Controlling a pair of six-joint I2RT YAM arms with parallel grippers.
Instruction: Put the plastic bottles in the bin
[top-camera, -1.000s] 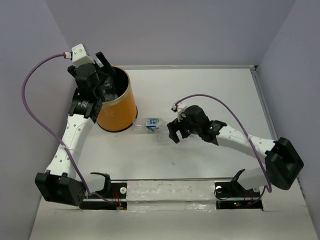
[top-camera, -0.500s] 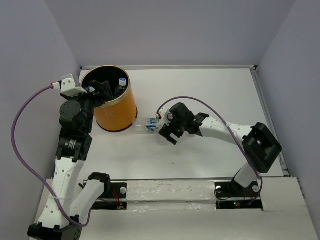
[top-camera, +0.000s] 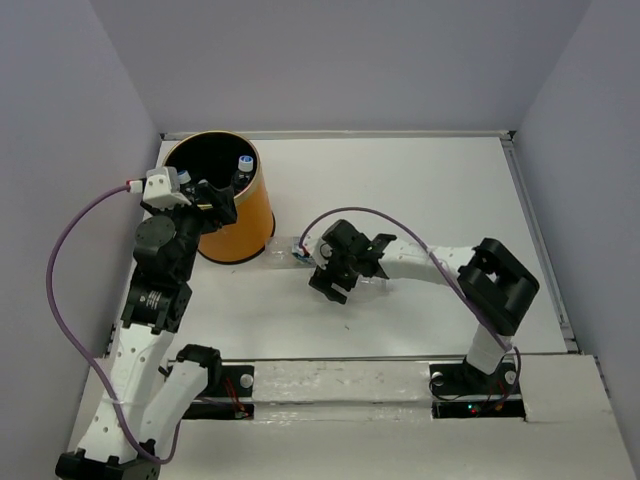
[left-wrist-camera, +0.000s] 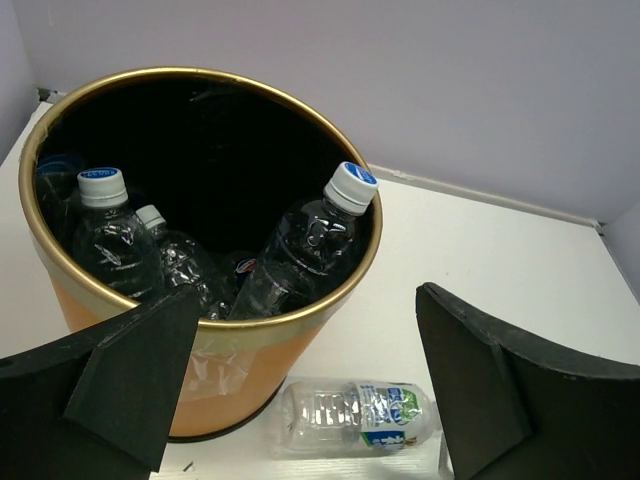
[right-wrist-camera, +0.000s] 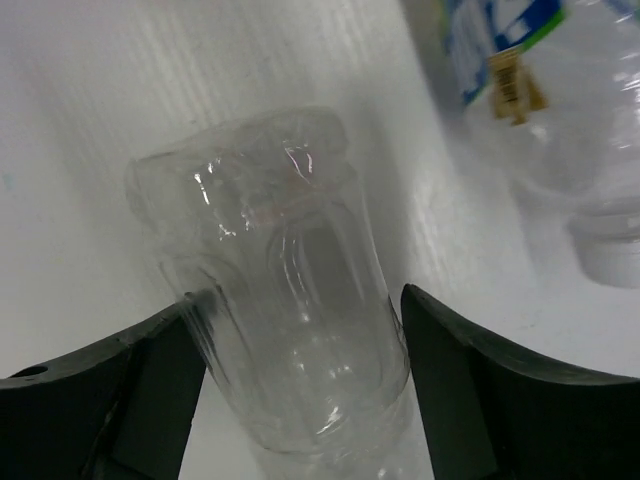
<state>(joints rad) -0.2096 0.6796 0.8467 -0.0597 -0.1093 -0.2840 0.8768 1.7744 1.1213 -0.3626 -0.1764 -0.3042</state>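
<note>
At bin's near rim: left gripper (top-camera: 215, 200), jaws wide. Right gripper (right-wrist-camera: 300, 320) closing around bottle (right-wrist-camera: 280, 230); labelled bottle (right-wrist-camera: 540, 110) just beside. We logged bare table (top-camera: 430, 190) rightward.

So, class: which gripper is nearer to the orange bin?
Left. The left gripper hangs open at the bin's near rim; the right gripper is off to the bin's right, straddling a clear bottle on the table.
</note>
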